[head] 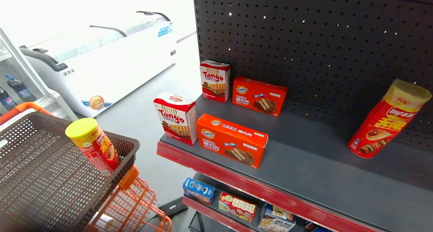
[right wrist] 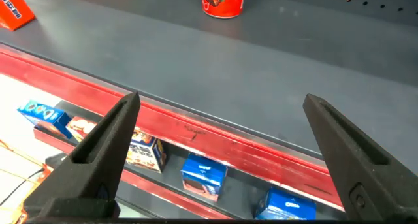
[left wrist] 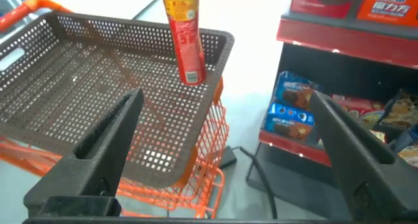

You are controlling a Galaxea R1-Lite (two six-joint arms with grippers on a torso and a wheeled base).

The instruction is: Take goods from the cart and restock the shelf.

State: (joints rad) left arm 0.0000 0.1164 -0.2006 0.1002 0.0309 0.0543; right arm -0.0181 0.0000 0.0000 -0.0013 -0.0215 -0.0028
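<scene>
A red chip can with a yellow lid (head: pixel 93 145) stands tilted against the far corner of the brown cart basket (head: pixel 40 178); the same chip can (left wrist: pixel 185 36) stands ahead of my left gripper (left wrist: pixel 225 113), which is open, with some basket mesh between them. On the grey shelf (head: pixel 304 164) a second chip can (head: pixel 389 120) stands in front of the pegboard at the right. Its base (right wrist: pixel 223 2) is in the right wrist view, beyond my open right gripper (right wrist: pixel 222 119), which hangs over the shelf's red front edge (right wrist: pixel 215 136).
Two wafer boxes (head: pixel 177 117) (head: pixel 214 79) and two orange boxes (head: pixel 231 139) (head: pixel 258 95) stand on the shelf's left part. A lower shelf (head: pixel 236 205) holds several snack boxes. A white chest freezer (head: pixel 101 63) stands behind the cart.
</scene>
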